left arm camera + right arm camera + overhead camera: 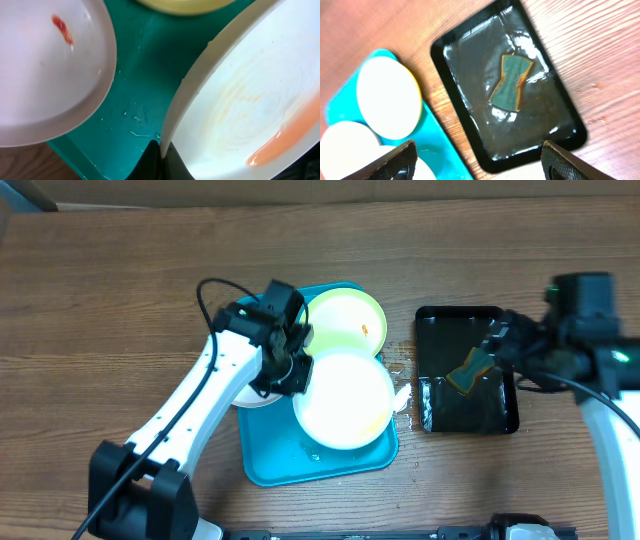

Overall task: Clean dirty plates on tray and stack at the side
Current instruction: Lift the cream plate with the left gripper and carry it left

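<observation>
The turquoise tray (270, 465) sits mid-table. My left gripper (298, 372) is shut on the rim of a white plate (345, 398) with an orange smear, over the tray's right half. In the left wrist view the jaws (162, 156) pinch that plate's edge (250, 85). A second white plate (45, 75) with a red smear lies at the tray's left, mostly under my arm in the overhead view (245, 400). The green-rimmed plate (345, 320) lies at the tray's far end. My right gripper (480, 162) is open and empty above the black tray.
A smaller black tray (440, 315) stands right of the turquoise tray, wet, with a green-and-yellow sponge (468, 370) in it; both show in the right wrist view, the tray (545, 115) and the sponge (511, 82). A small wet patch (402, 395) lies on the wood between the trays.
</observation>
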Tool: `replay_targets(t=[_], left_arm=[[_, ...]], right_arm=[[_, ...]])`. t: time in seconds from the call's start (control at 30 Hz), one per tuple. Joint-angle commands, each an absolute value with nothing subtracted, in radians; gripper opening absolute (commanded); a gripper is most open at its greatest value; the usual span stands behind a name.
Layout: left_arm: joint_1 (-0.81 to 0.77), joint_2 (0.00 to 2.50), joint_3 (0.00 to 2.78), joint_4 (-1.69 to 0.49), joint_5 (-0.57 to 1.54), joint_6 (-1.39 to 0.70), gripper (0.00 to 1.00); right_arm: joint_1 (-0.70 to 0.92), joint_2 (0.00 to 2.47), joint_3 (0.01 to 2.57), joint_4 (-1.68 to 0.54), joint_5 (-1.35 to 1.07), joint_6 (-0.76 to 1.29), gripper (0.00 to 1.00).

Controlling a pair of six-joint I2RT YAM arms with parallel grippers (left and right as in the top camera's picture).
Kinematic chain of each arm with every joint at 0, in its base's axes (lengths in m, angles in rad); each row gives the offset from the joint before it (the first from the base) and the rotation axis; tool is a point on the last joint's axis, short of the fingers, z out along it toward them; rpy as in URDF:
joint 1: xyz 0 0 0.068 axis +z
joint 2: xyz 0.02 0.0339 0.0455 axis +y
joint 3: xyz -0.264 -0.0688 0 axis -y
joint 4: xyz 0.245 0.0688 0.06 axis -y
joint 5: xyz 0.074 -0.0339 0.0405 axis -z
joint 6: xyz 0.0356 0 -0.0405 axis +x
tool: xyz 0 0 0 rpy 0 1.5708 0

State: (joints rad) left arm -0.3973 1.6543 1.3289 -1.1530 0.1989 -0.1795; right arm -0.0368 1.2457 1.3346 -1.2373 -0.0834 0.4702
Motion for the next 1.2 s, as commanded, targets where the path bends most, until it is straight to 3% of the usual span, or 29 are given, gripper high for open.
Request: replay_targets(t=[0.0,0.27,0.7,0.87,1.17], left_arm=[[-0.414,1.619,1.465,-1.16,0.255,-0.168,0.04],[-0.567,1.644,1.611,-0.984,0.002,-0.314,0.04],[-0.832,1.848,1.617,-0.695,-0.414,-0.357,0.04],[-0.881,1.866,1.617,-0.627,-0.565,-0.297,0.04],[-1.016,1.866,1.634,-0.499,-0.844,-0.001,0.04]], right_arm=[[-0.124,1.206,1.361,-1.274,-0.153,0.421,0.82],[-0.27,1.196,1.36,-1.353,-0.163,0.384,0.83],[-0.285,1.196,1.36,-1.39,-0.163,0.384,0.84],[-0.284,1.196,1.36,-1.397,-0.162,0.384,0.84],[-0.285,1.196,1.36,-1.398,-0.162,0.384,0.84]])
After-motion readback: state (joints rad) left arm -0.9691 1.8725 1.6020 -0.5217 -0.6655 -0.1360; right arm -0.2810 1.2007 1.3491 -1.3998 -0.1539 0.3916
